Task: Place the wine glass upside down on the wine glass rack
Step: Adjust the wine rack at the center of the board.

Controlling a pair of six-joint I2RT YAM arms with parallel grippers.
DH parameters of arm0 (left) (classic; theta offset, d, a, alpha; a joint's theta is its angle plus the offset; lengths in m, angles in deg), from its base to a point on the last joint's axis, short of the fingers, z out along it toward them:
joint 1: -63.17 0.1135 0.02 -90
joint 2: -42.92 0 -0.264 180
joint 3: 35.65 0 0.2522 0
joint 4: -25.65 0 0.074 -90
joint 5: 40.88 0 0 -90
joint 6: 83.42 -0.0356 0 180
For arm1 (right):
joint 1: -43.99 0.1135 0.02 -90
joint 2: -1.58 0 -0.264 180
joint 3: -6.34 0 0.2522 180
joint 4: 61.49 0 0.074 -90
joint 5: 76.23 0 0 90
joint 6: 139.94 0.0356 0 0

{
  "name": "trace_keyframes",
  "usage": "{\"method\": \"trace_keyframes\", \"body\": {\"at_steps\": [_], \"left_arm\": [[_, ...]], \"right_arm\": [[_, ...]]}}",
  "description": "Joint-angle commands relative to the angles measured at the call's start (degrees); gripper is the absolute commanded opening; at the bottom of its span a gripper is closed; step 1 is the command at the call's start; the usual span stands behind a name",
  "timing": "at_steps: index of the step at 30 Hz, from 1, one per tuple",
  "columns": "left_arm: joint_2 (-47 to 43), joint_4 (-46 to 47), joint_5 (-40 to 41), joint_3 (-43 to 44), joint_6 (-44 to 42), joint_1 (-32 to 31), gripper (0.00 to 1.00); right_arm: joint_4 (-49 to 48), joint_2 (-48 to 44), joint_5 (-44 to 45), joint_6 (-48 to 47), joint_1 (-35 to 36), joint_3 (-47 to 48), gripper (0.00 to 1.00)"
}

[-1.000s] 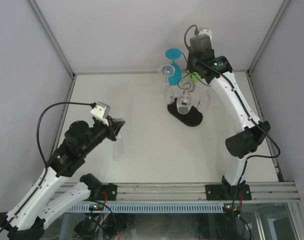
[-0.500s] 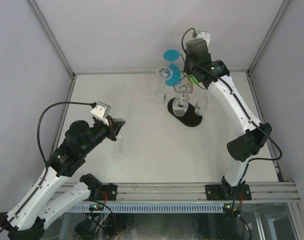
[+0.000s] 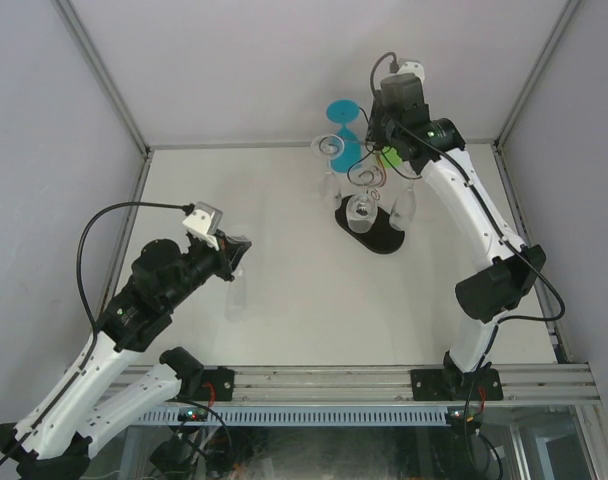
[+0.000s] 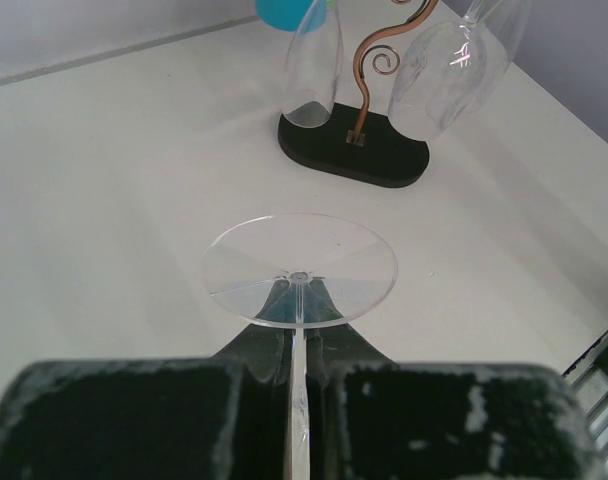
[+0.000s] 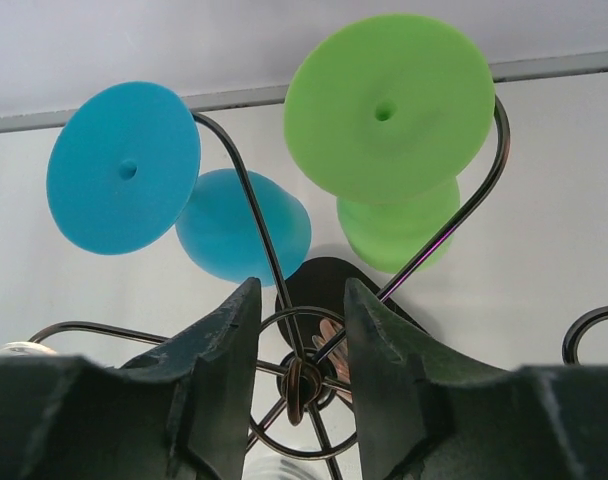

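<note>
My left gripper (image 4: 299,340) is shut on the stem of a clear wine glass (image 4: 299,270), whose round foot faces the camera; in the top view this gripper (image 3: 234,256) hangs over the left half of the table with the glass's bowl (image 3: 236,295) below it. The wine glass rack (image 3: 374,232) stands at the back on its black oval base (image 4: 354,152). My right gripper (image 5: 299,300) is open right above the rack's hub (image 5: 304,385), nothing between its fingers. A green glass (image 5: 389,105) and a blue glass (image 5: 124,165) hang upside down from the arms.
Clear glasses (image 3: 362,210) also hang upside down from the rack, two of them near its stem (image 4: 454,70). The back wall and metal frame posts (image 3: 104,80) stand close behind the rack. The right arm (image 3: 474,220) arches over the table's right side.
My right gripper's jaws have parted above the rack's top, and that arm shifted slightly. The hanging glasses swung a little. My left arm and its glass have not moved.
</note>
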Motion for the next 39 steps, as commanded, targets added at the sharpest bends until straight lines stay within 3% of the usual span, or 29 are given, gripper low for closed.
{"method": "trace_keyframes", "body": {"at_steps": [1, 8, 15, 20, 25, 31, 39], "left_arm": [[0.2, 2.9, -1.5, -1.0, 1.0, 0.7, 0.00], [0.4, 2.9, -1.9, -0.9, 0.9, 1.0, 0.00], [0.6, 3.0, -2.2, -0.9, 1.0, 1.1, 0.00], [1.0, 3.0, -2.5, -0.9, 1.0, 1.2, 0.00], [1.3, 3.0, -2.6, -0.8, 1.0, 1.4, 0.00], [1.5, 3.0, -2.7, -0.8, 1.0, 1.7, 0.00], [1.7, 2.9, -2.7, -0.8, 1.0, 2.1, 0.00]], "right_arm": [[-3.4, -3.7, -2.3, -2.4, -0.5, -0.1, 0.39], [-5.6, -6.8, -8.4, -10.6, -1.4, -0.3, 0.44], [-6.4, -9.3, -22.9, -26.3, -4.4, -0.9, 0.54], [-1.8, -7.6, -34.1, -32.9, -8.8, 2.7, 0.67], [5.6, -2.2, -46.5, -37.9, -12.0, 10.2, 0.69], [10.4, 3.9, -49.7, -41.0, -12.1, 17.2, 0.70], [11.9, 6.4, -48.9, -43.5, -10.6, 18.0, 0.71]]}}
